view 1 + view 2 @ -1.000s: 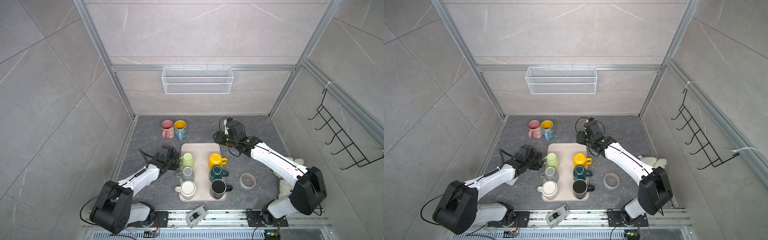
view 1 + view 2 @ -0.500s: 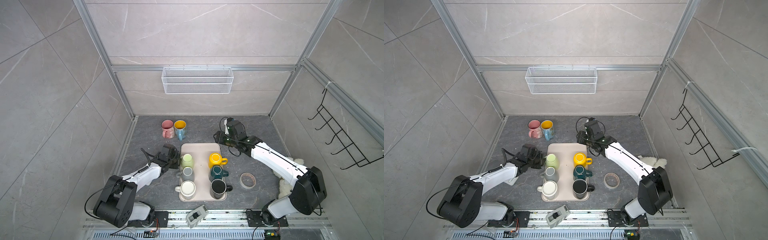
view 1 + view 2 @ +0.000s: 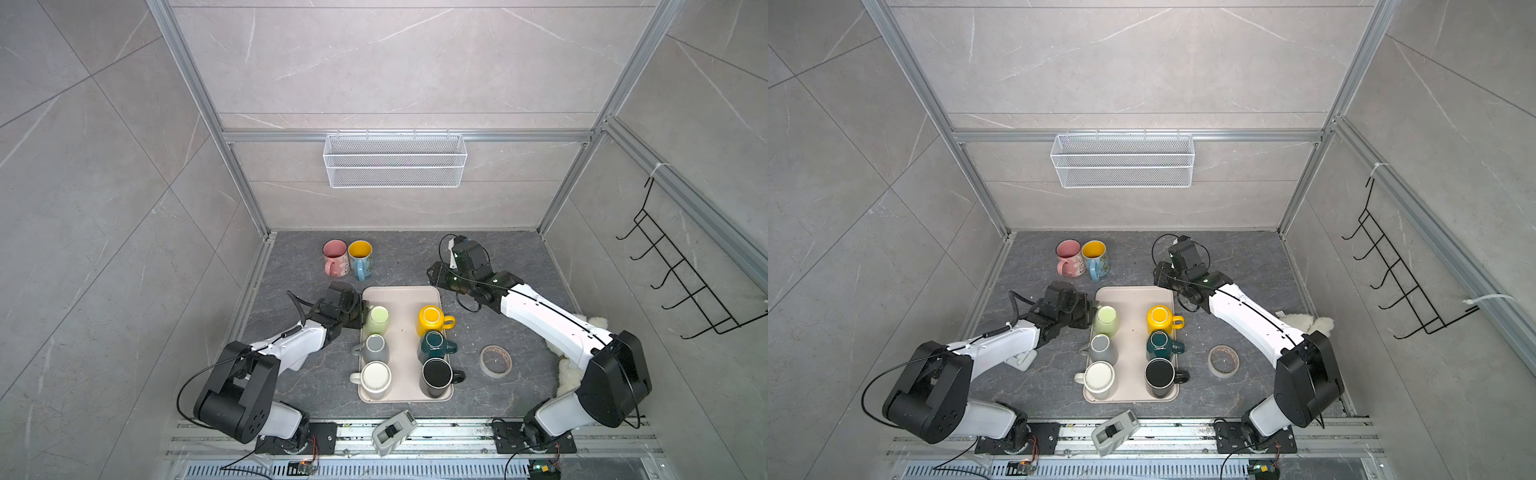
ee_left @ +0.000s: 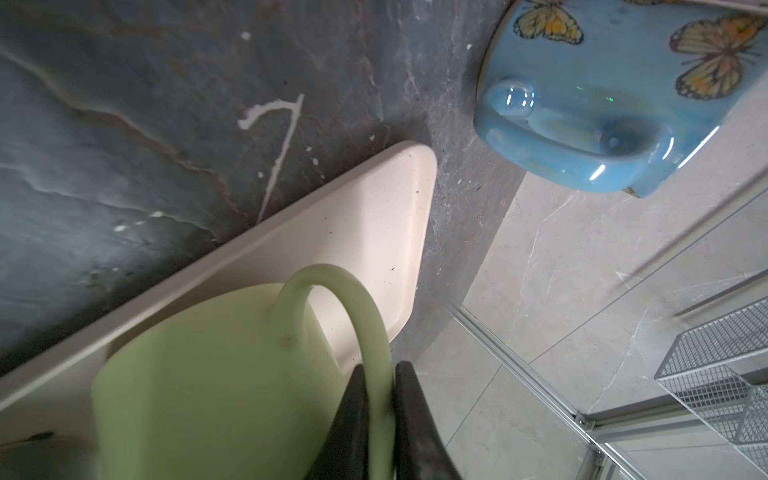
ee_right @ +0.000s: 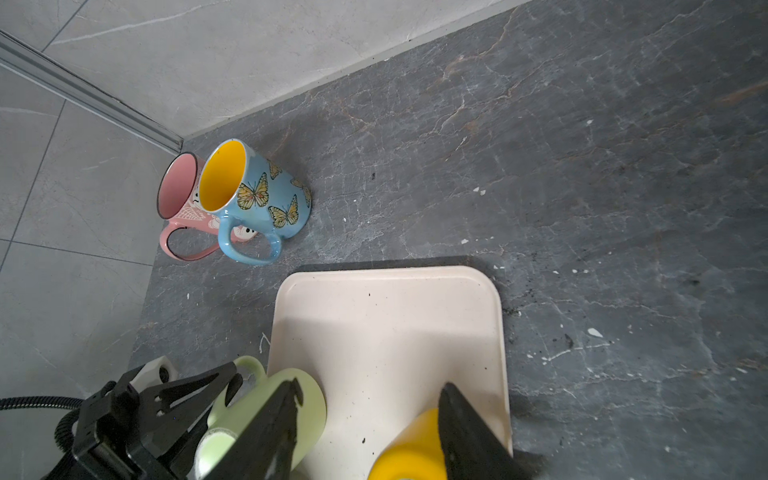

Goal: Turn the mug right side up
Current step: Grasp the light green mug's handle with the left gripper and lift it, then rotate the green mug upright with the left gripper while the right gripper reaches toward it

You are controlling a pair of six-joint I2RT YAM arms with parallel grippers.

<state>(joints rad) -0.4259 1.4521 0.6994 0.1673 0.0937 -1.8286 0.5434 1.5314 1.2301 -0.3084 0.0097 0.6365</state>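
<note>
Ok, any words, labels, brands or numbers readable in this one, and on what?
No readable text in any view.
The blue mug carries butterflies only.
The pink mug has a cartoon print; any lettering is too small to tell.
The green mug is plain.
The grey device on the front rail shows no legible marking.

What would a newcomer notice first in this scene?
The beige tray in the middle, with six coloured mugs in two rows. On its left side, the left gripper pinches the handle of the light green mug. Behind the tray, a pink mug and a blue butterfly mug stand upright.
</note>
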